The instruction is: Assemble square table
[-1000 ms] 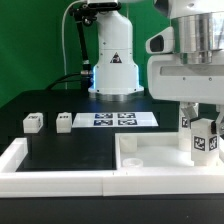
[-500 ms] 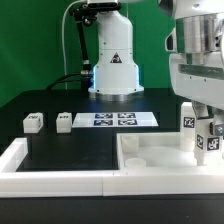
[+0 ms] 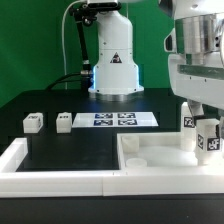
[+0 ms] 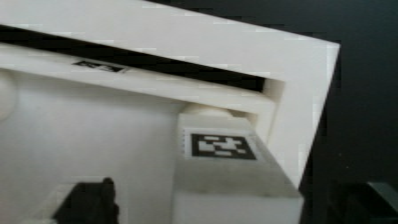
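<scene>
Gripper (image 4: 235, 203) positioned over slab (image 3: 150, 165), at exterior view's right. Jaws held apart, with gap seen on each side of upright leg (image 3: 207, 140) between them. Leg stood at slab corner, beside raised rim. 2 loose legs (image 3: 33, 122) seen on black table (image 3: 60, 145), well apart from slab.

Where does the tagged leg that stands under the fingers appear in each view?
Exterior view: the leg stands upright near the exterior view's right edge, on the tabletop.
Wrist view: the leg fills the centre, tag toward the camera, with one of the fingers apart beside it.
Shared landmark: the tabletop's raised rim by the leg.
</scene>
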